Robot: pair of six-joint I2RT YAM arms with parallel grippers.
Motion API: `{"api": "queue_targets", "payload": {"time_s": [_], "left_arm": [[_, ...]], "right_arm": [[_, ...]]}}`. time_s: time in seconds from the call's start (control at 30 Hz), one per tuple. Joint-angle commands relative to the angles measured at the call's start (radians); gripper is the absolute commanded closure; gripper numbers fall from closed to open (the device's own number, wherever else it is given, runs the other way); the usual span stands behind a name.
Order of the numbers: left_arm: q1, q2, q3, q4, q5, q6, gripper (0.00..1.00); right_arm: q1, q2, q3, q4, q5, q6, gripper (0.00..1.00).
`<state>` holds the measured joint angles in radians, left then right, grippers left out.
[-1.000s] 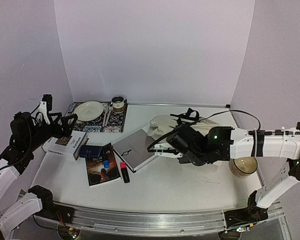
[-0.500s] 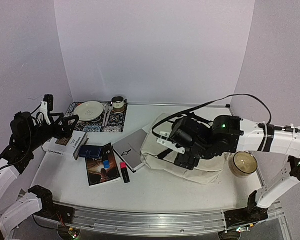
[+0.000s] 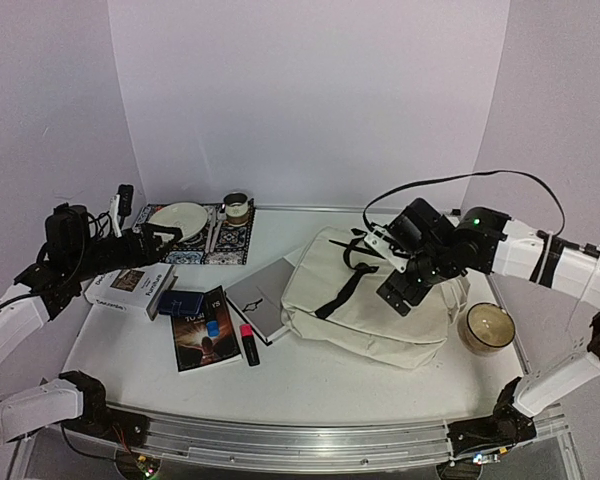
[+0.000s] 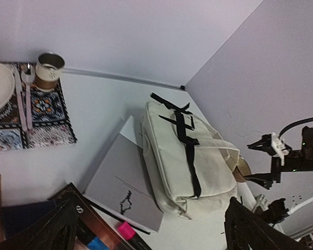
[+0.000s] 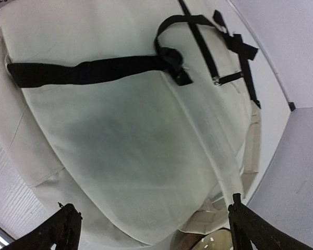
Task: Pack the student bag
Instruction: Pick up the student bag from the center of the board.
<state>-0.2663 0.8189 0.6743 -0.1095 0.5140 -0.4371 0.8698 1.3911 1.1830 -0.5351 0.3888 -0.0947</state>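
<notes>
A white table (image 3: 380, 385) stands in front of pale purple walls. The student bag (image 3: 365, 318) lies flat on the right half of the table, with a black strap (image 3: 340, 291) across its top. Its left edge touches a grey notebook (image 3: 265, 298). The right gripper (image 3: 405, 292) hangs just above the bag with its claw wide apart and nothing in it. The left gripper (image 3: 165, 240) is up over the far left side, above a white box (image 3: 130, 288), and its claw is wide apart and empty too. A dark book (image 3: 205, 335) and a pink marker (image 3: 248, 343) lie in front of the notebook. A round bowl (image 3: 487, 328) sits just beside the bag.
</notes>
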Motion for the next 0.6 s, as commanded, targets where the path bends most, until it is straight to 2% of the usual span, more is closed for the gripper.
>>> {"api": "queue_targets", "payload": {"time_s": [0.0, 0.3, 0.47, 0.57], "left_arm": [[-0.062, 0.021, 0.006, 0.008, 0.017, -0.123, 0.02], [-0.258, 0.09, -0.035, 0.008, -0.148, -0.187, 0.03], [-0.304, 0.11, -0.029, 0.007, -0.192, -0.195, 0.03], [-0.316, 0.112, -0.031, 0.007, -0.204, -0.194, 0.03]], "right_arm": [[0.038, 0.057, -0.093, -0.001, -0.087, 0.045, 0.02], [0.185, 0.222, -0.105, 0.033, 0.023, -0.014, 0.02], [0.211, 0.295, -0.11, 0.069, 0.017, -0.014, 0.02], [0.212, 0.336, -0.11, 0.087, 0.066, 0.005, 0.04]]}}
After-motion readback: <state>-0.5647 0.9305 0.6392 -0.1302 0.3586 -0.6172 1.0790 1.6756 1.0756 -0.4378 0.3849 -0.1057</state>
